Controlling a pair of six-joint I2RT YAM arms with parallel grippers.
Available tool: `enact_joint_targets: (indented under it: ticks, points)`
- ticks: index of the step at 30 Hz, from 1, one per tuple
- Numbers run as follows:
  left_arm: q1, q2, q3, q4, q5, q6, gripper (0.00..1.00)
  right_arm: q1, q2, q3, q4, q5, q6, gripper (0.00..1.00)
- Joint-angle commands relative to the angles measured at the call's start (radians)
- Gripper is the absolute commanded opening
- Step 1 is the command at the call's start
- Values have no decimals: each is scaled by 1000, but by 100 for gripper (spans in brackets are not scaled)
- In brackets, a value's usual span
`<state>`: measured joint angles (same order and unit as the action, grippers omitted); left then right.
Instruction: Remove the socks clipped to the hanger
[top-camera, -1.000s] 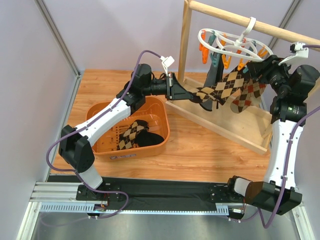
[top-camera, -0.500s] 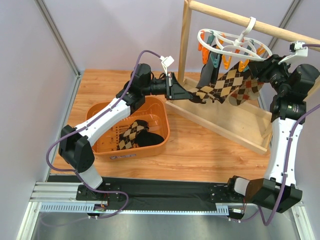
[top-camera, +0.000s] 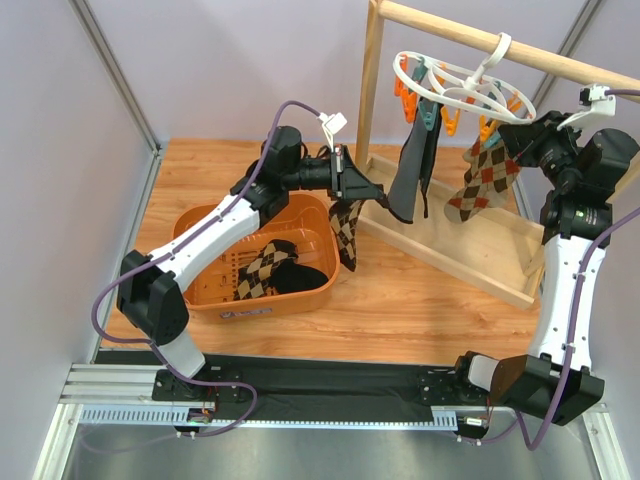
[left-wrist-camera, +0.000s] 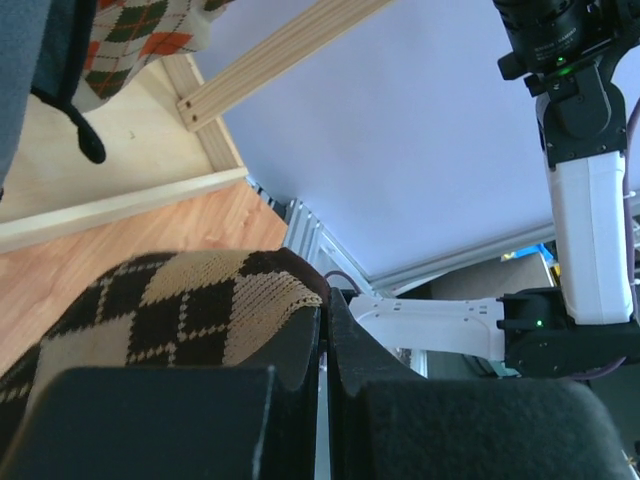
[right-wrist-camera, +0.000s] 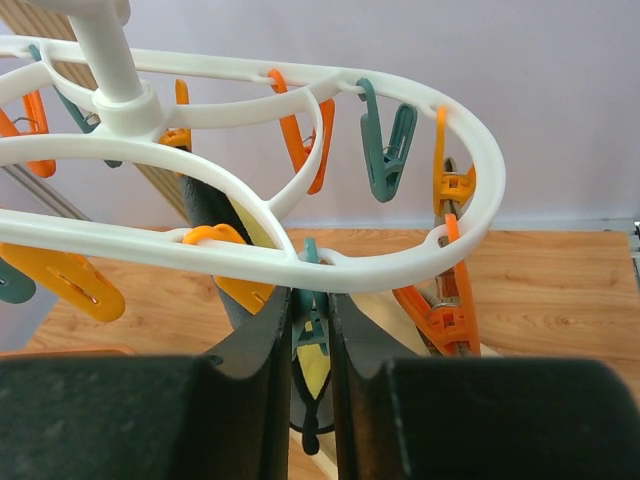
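My left gripper (top-camera: 368, 190) is shut on a brown-and-tan argyle sock (top-camera: 346, 232), which hangs free from it above the basket's right rim. The left wrist view shows that sock (left-wrist-camera: 180, 310) pinched at the fingers (left-wrist-camera: 300, 335). The white hanger (top-camera: 465, 85) hangs from the wooden rail with a black sock (top-camera: 412, 170) and another argyle sock (top-camera: 485, 180) clipped to it. My right gripper (top-camera: 508, 138) is at the hanger's right end. In the right wrist view it (right-wrist-camera: 312, 330) is shut on a teal clip (right-wrist-camera: 312, 318) under the ring (right-wrist-camera: 400, 262), and a black-and-yellow sock (right-wrist-camera: 312, 368) hangs below.
An orange basket (top-camera: 200, 235) on the left of the table holds an argyle sock (top-camera: 262, 268) and a black one (top-camera: 300, 278). The wooden rail frame has a post (top-camera: 372, 90) and a base (top-camera: 470, 255) under the hanger. Grey walls close in the sides.
The argyle sock that was stretched between my left gripper and the hanger has come off its clip and now hangs from the left gripper. The hanger is still tilted, its right end lower.
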<state>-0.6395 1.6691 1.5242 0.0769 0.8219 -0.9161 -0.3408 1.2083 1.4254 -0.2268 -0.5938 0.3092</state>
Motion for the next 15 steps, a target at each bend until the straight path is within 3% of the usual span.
enact_joint_targets:
  ticks: [1,8,11,15]
  points:
    - [35,-74,69,-71,2,54,0,-1,-15,29,12,-11,2,17]
    - [133,-198,165,-496,-113,296,0,-1,-56,8,-92,57,27,37]
    - [161,-264,208,-697,-196,412,0,0,-102,-29,-97,64,39,50]
    - [164,-362,222,-908,-403,523,0,2,-154,-95,-140,68,74,75]
